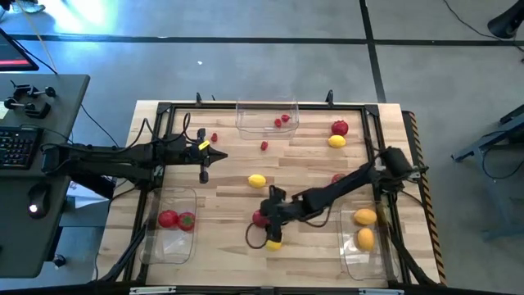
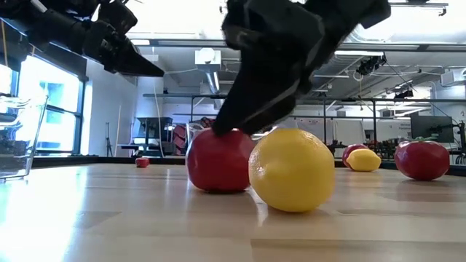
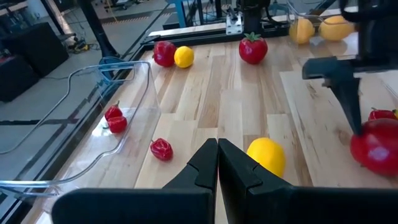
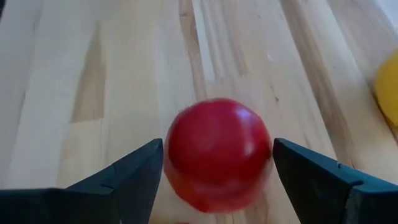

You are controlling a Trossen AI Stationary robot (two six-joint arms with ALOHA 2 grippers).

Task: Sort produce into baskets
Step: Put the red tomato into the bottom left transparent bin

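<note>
From above, the wooden surface (image 1: 229, 188) carries three clear baskets: one at the top centre (image 1: 267, 116) with small red peppers inside, one at the lower left (image 1: 169, 223) with two red tomatoes, and one at the lower right (image 1: 364, 239) with two orange-yellow mangoes. The right claw (image 1: 264, 220) sits low in the middle of the frame, its fingers spread wide around a red tomato (image 1: 259, 218), with a yellow lemon (image 1: 273, 242) just below it. The left claw (image 1: 214, 155) hangs at the left-centre, pinched fully closed and holding nothing. Another lemon (image 1: 257, 181) lies near the centre, and a tomato and lemon pair rests at the upper right. In the level view, the red tomato (image 2: 218, 160) stands on the surface touching the large yellow lemon (image 2: 292, 169) in front of it, with the dark right arm coming down onto the tomato from above. In the left wrist view, the closed left claw (image 3: 217, 163) fills the bottom centre, a lemon (image 3: 266, 155) lies just beyond it, and the pepper basket (image 3: 93, 118) is on the left. In the right wrist view, the tomato (image 4: 217, 152) sits between the two spread fingers (image 4: 134, 171) of the right claw (image 4: 217, 165); whether they press on it cannot be told.
</note>
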